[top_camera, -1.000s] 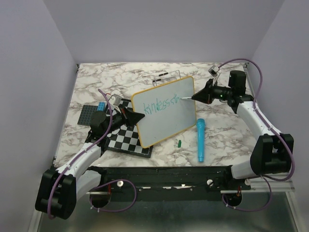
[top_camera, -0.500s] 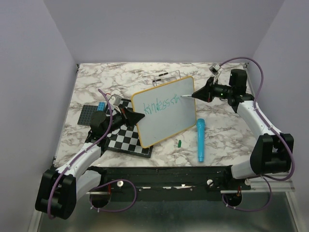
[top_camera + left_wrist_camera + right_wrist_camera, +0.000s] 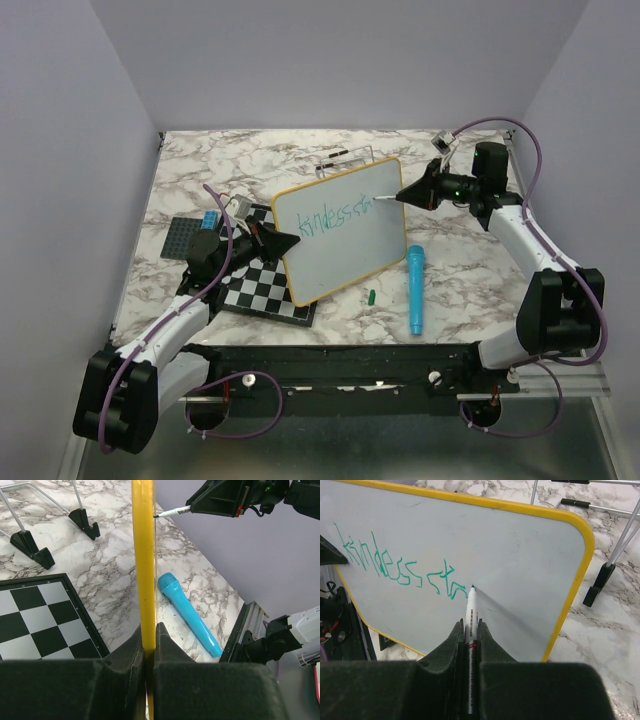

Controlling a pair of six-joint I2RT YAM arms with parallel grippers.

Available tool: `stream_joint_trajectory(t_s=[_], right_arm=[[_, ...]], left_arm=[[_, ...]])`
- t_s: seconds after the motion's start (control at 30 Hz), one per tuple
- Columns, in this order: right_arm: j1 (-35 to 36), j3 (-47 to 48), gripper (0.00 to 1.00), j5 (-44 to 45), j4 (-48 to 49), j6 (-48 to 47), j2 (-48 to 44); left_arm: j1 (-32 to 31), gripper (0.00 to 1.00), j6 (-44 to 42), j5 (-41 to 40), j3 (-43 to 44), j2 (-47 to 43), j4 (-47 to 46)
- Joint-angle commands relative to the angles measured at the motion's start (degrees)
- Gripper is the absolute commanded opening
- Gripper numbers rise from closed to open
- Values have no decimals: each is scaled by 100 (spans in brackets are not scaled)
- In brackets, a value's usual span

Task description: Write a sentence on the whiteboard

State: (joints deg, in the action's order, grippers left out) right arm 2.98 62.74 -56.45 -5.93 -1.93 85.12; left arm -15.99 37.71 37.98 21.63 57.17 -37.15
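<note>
Starting with the left tool (image 3: 148,630): pinched almost fully shut on the yellow frame of the whiteboard (image 3: 345,255), gripping its left edge and holding it propped at a tilt over the tabletop (image 3: 470,280). From the left wrist, only the board's edge to see, a thin yellow line running straight up from between the fingers.

Then the right tool (image 3: 470,627): closed down just as tight, but round a marker (image 3: 471,605), barrel clamped between the fingers and the tip poking out in front. Tip touching the white surface right after the last green letter.

On direction: marker's long axis running from the right tool leftward into the board, tip first. Board's long axis going left to right across the middle of the tabletop, right end swung toward the far side, writing face turned up toward the right arm. Near left corner overlapping a checkered board (image 3: 255,290).

Reading the sentence (image 3: 395,570) so far: "kindess sta", a single green line across the upper left part of the board.

Compared with a second ago: right tool nudged a touch toward the far side, marker tip along with it. Can't tell from above whether the lettering has grown. Left tool and board in the same spot as before.

Also lying around: a blue microphone (image 3: 414,290) and a small green cap (image 3: 371,296) on the tabletop near the board's near right corner, neither touching it.
</note>
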Motion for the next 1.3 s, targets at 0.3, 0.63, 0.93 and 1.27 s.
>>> stream_joint_trajectory(t_s=[0.3, 0.63, 0.93, 1.27], right_arm=[[-26, 19, 1, -51, -338, -360, 66], [-26, -148, 1, -147, -576, -554, -4], [-26, 54, 1, -121, -462, -422, 39], [-26, 326, 1, 90, -250, -176, 127]], left_arm=[[-54, 0, -150, 237, 149, -74, -320], [-54, 0, -142, 228, 157, -65, -320], [-54, 0, -142, 237, 158, -39, -328], [-54, 0, -150, 237, 149, -57, -320]])
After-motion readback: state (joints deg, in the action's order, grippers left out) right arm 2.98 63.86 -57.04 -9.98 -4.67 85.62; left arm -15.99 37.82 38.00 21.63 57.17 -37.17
